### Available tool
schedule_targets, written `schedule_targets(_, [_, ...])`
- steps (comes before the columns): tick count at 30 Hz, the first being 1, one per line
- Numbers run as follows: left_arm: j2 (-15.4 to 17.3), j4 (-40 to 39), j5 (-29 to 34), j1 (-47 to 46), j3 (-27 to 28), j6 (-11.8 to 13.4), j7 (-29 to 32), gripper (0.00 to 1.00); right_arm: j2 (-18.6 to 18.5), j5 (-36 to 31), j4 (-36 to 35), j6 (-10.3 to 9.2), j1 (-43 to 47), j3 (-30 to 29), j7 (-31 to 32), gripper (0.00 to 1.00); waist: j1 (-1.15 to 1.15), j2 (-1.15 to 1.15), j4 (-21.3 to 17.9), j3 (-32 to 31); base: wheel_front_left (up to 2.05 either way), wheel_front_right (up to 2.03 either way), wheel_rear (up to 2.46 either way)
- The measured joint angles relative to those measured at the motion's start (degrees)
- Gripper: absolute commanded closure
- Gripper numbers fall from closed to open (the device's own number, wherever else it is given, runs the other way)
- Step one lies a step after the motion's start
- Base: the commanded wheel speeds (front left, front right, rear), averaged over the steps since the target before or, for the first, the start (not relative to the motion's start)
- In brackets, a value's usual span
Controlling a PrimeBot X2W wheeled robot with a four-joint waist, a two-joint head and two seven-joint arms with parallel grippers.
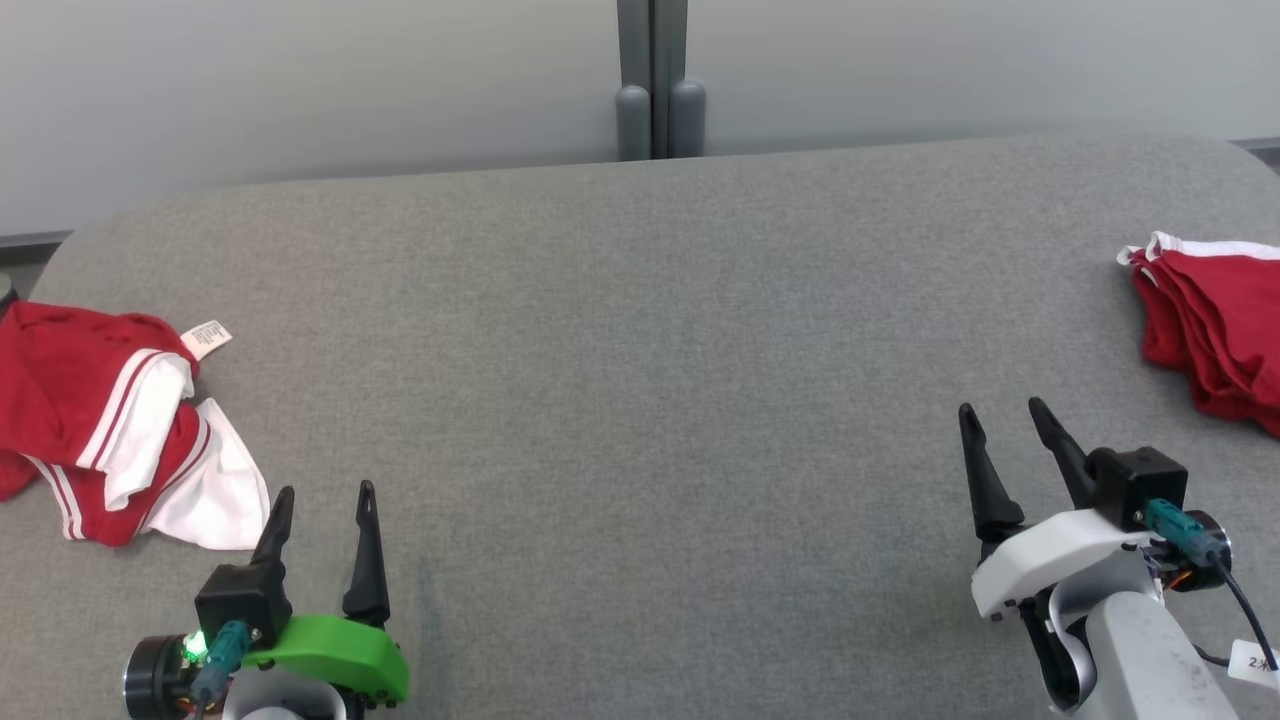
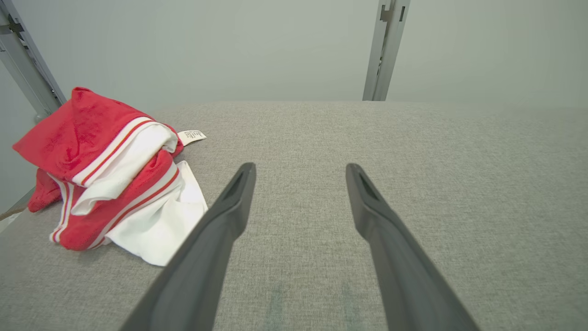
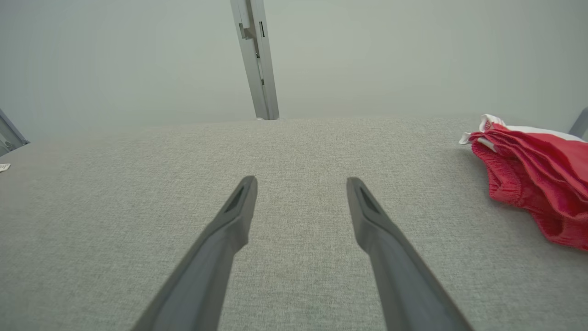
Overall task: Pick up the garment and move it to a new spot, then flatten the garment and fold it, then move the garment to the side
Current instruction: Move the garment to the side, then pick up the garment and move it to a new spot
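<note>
A grey fabric-covered surface with rounded far corners lay before the robot. The crumpled garment, red with white stripes and white panels, sat in a loose heap at the left edge of the surface, in the near half. Part of it ran out of the head view past that edge. A white care label stuck out from the far side of the heap and lay flat on the fabric.

The left gripper hovered at the near edge, towards the left corner, with its two dark fingers spread wide and nothing between them. In the left wrist view the left finger's tip lay just beside the garment's white corner, and whether they touched could not be told. The rest of the garment was apart from both fingers.

The right gripper stood near the right end of the near edge. Its fingers were also wide apart and held nothing, and they pointed towards the far edge over bare grey fabric.

At the right edge, level with the middle of the surface, lay folded red garments with a white trim along the far side. Their layered edges faced the centre. They were well apart from the right gripper.

Behind the far edge rose a pale wall. A grey post stood against it near the middle of that edge.
</note>
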Motion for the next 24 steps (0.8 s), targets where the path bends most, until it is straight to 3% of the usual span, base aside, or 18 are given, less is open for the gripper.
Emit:
schedule_targets(16, [-0.05, -2.74, -2.32, 4.47, -1.19, 1.01, 0.0, 0.0, 0.02, 2.34, -1.43, 0.0, 3.9, 0.81, 0.0, 0.0, 0.0, 0.0, 0.37, -3.22, 0.0, 0.0, 0.0])
schedule_targets(24, [-0.08, -3.13, -4.47, 4.1, -0.14, 1.29, 0.0, 0.0, 0.03, 2.16, -1.48, 0.0, 3.85, 3.02, 0.0, 0.0, 0.0, 0.0, 3.03, -2.38, 0.0, 0.0, 0.0])
